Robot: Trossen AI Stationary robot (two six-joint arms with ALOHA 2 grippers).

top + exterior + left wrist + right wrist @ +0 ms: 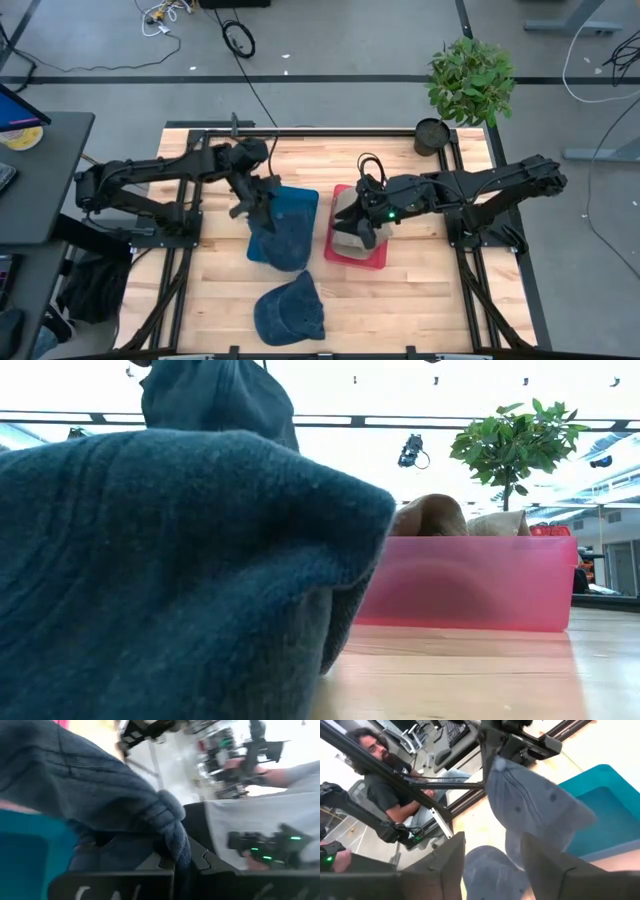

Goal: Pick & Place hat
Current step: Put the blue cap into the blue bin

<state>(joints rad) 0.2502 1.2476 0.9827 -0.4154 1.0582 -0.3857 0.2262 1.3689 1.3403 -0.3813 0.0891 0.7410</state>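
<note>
Around the wooden table [420, 300]
A potted plant [470, 80] is standing at the corner beyond the right gripper [362, 232]; a person [390, 790] is sitting off to one side, cables [238, 38] lying on the floor.

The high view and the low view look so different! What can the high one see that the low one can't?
Only the high view shows both arms, the left gripper holding a blue hat over the teal bin, and the right gripper above the pink bin. Only the low view shows the ceiling lights. Both show the pink bin, the tan hat in it, the second blue hat and the potted plant.
</note>
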